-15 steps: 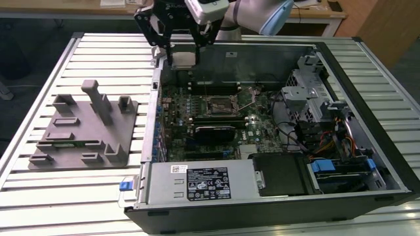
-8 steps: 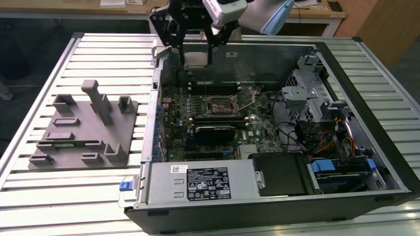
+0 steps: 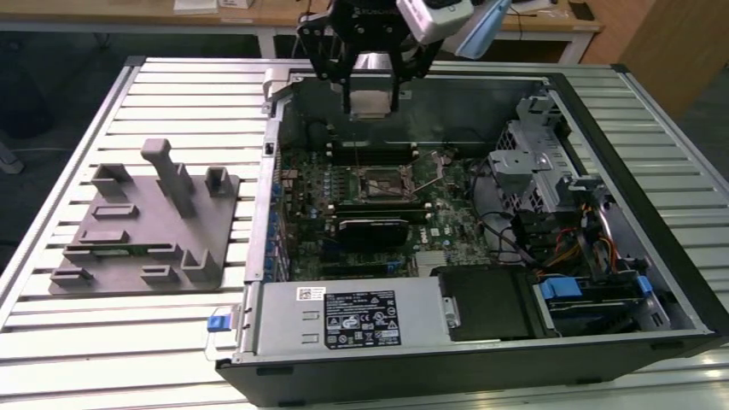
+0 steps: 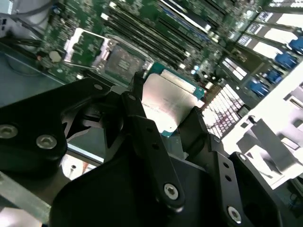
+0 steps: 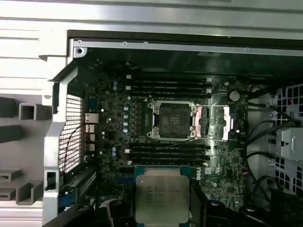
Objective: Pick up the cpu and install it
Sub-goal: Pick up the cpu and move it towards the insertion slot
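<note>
The cpu [image 3: 368, 96], a flat square chip with a silver-grey top, hangs above the inside of the open computer case, and my gripper [image 3: 370, 104] is shut on it. In both wrist views the cpu [image 5: 162, 189] [image 4: 173, 94] sits between the black fingers [image 4: 137, 113], its top plate facing the first wrist camera. The motherboard socket [image 3: 380, 181] [image 5: 173, 119] [image 4: 120, 59] lies open below, with its metal load plate [image 5: 214, 124] swung aside. The chip is well above the board and apart from the socket.
A grey plastic fixture tray [image 3: 148, 226] lies on the slatted table at the exterior view's left of the case. Inside the case are memory slots [image 5: 168, 85], a power supply [image 3: 341, 316], a drive cage [image 3: 547, 171] and loose cables [image 3: 569, 248].
</note>
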### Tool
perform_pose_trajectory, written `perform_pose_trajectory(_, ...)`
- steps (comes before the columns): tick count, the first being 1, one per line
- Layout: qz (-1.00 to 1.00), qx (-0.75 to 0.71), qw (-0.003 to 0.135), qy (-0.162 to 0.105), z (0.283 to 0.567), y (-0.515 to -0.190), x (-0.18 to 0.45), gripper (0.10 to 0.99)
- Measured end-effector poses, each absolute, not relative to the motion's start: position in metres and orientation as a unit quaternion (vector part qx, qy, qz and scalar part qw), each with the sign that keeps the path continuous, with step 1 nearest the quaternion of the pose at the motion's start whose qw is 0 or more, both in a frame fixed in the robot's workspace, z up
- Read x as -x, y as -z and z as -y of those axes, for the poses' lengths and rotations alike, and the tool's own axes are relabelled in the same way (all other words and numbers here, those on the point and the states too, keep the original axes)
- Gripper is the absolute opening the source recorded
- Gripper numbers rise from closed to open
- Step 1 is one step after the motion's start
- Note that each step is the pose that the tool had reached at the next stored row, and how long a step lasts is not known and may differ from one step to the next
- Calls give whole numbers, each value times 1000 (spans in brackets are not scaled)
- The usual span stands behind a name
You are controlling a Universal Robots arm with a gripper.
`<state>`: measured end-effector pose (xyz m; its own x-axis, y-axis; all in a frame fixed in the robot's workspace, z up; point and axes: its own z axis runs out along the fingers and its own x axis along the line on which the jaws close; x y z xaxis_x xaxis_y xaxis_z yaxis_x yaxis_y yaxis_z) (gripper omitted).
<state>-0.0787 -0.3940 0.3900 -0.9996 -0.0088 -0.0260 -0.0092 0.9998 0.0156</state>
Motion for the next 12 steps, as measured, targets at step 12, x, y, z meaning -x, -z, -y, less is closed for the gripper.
perform_pose_trajectory(12,-1000,4,13,-8,394,-390,54,545)
